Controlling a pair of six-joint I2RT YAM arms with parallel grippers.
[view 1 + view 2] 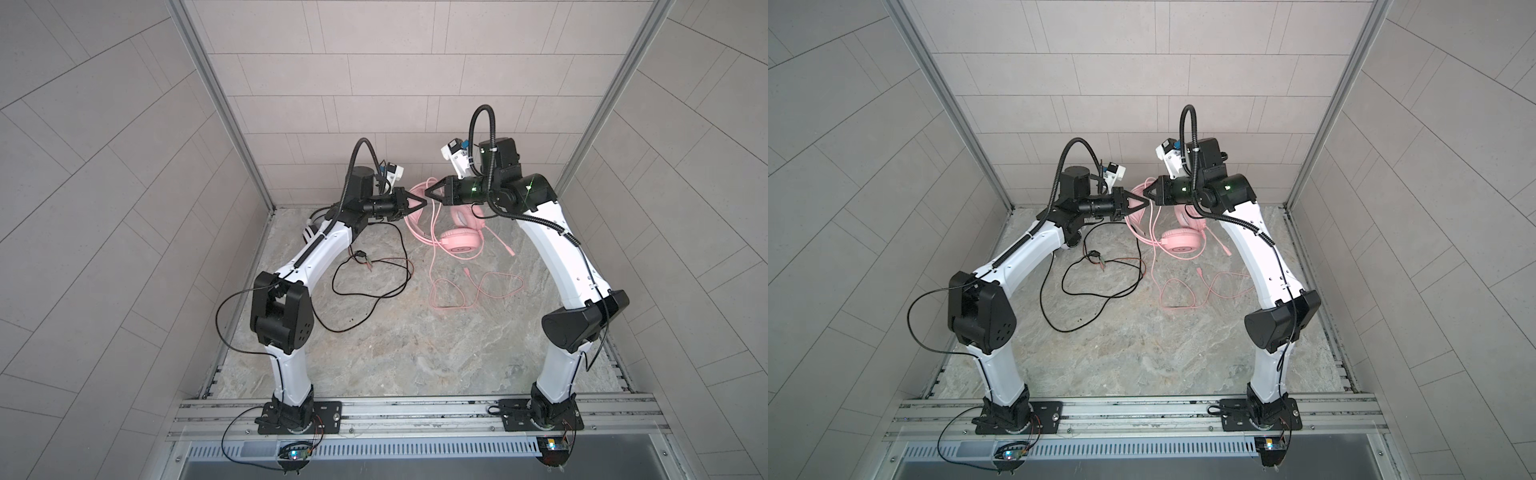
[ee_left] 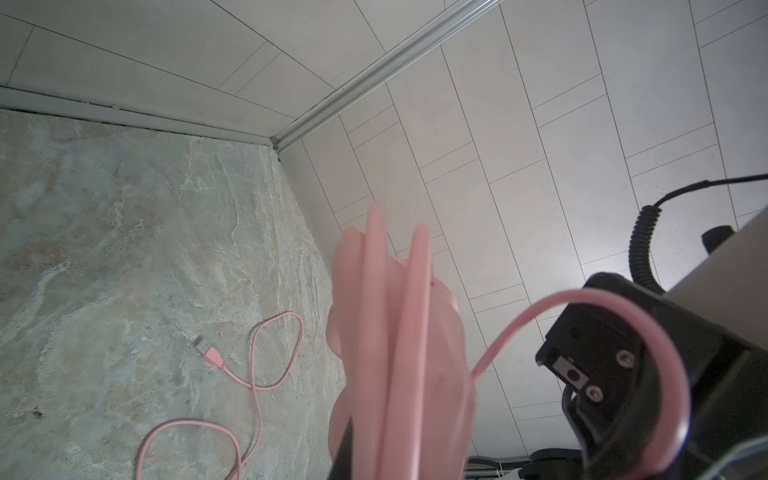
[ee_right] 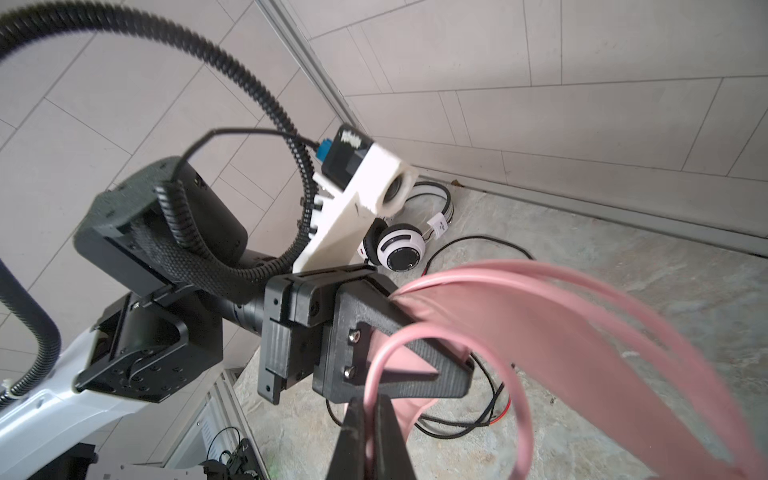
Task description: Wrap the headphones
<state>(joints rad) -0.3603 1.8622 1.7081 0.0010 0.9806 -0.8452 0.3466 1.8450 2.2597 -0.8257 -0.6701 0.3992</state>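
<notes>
**Figure.** Bimanual cable wrapping, with the first headset in hand.

- **Left gripper:** The left gripper (image 1: 419,203) was pressed together on the flat arched headband (image 2: 440,353) of the pink over-ear headset (image 1: 459,242). It held the band lifted. The round ear cup sat lower, toward the right arm, and I could not tell whether it touched the table.
- **Right gripper:** Almost tip to tip with it, the right gripper (image 1: 431,194) was pinched shut on the thin pink cable (image 2: 582,295), which curved in a loop just beside the left gripper's finger.
- **Turns made:** Next to the left gripper's hold, the two pink strands along the headband were its own frame tubes, and no turns appeared to be made yet.
- **Cable left loose:** Below both grippers the rest of the pink cable trailed down to the mottled grey stone-look tabletop (image 1: 395,353). It lay there in loose loops and ended in a silver-tipped pink USB plug (image 2: 206,350). By my judgement all of its length awaited winding.
- **Second headset:** Farther out, on the left gripper's outer side and near the wall, the white-and-black striped over-ear headset (image 3: 401,248) rested untouched. Its long black cable (image 3: 478,238) sprawled unwound under the left arm.

I judged the first headset's wrapping just starting and the second not begun.
</notes>
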